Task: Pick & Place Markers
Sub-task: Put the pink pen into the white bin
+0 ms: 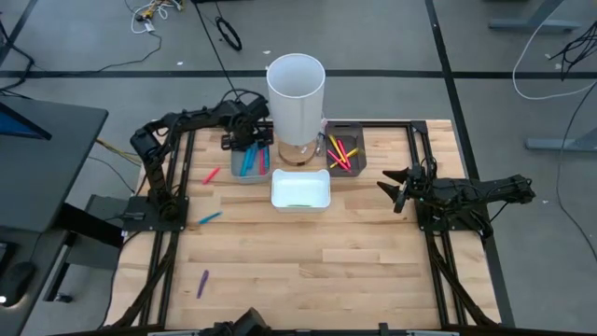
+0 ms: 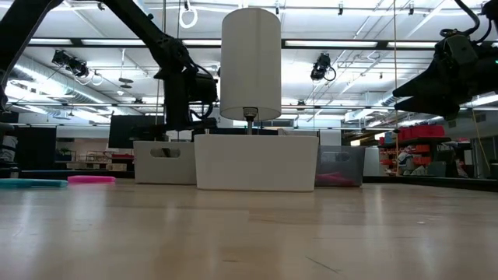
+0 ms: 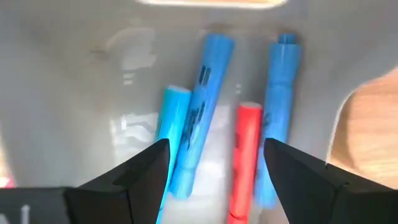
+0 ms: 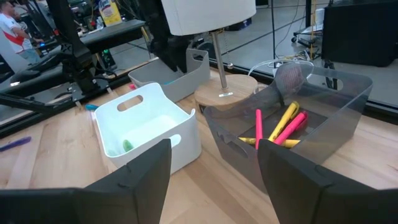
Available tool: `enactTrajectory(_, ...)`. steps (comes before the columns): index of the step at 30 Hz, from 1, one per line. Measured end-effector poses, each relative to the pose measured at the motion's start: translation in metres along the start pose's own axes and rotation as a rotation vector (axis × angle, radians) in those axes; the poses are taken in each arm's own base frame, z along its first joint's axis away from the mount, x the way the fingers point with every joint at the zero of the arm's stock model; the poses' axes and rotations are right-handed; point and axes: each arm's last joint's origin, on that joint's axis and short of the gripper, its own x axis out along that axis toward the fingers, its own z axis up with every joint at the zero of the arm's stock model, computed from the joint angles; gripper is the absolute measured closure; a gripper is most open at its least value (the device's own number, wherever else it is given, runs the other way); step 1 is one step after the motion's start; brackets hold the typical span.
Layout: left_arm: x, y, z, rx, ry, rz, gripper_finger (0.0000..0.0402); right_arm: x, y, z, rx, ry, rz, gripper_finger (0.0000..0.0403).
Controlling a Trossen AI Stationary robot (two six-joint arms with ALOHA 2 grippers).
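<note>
wooden table (image 1: 308, 261) under workshop lights. left gripper (image 3: 214, 171) hovers with fingers spread and empty over the grey tray (image 1: 237, 174) holding blue and red markers (image 3: 202, 112). right gripper (image 1: 396, 191) waits open, empty. three markers (image 1: 211, 175) lie loose; sorting looks mostly done.

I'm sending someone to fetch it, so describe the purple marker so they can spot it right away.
Start at the tall white cylinder at the table's far edge, then go to the opposite, near edge, on the left arm's side. The purple marker lies alone on bare wood there, well apart from the blue marker and pink marker farther up.
</note>
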Motion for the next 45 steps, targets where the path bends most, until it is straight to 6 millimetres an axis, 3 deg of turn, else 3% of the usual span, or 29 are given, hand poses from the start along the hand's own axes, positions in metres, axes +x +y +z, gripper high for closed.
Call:
enactTrajectory(8, -0.023, -0.001, 0.000, 0.077, 0.045, 0.083, 0.0141, 0.000, 0.000, 0.000, 0.000, 0.000, 0.000, 0.0160)
enactTrajectory(20, -0.080, 0.012, -0.013, 0.132, -0.026, 0.055, 0.0140, 0.000, 0.000, 0.000, 0.000, 0.000, 0.000, 0.0160)
enactTrajectory(32, -0.113, 0.017, -0.053, 0.476, 0.037, 0.081, 0.0140, 0.000, 0.000, 0.000, 0.000, 0.000, 0.000, 0.0160)
enactTrajectory(40, -0.136, 0.014, -0.084, 0.715, 0.095, -0.063, 0.0140, 0.000, 0.000, 0.000, 0.000, 0.000, 0.000, 0.0160)
enactTrajectory(45, -0.139, 0.015, -0.098, 0.822, 0.116, -0.043, 0.0140, 0.000, 0.000, 0.000, 0.000, 0.000, 0.000, 0.0160)
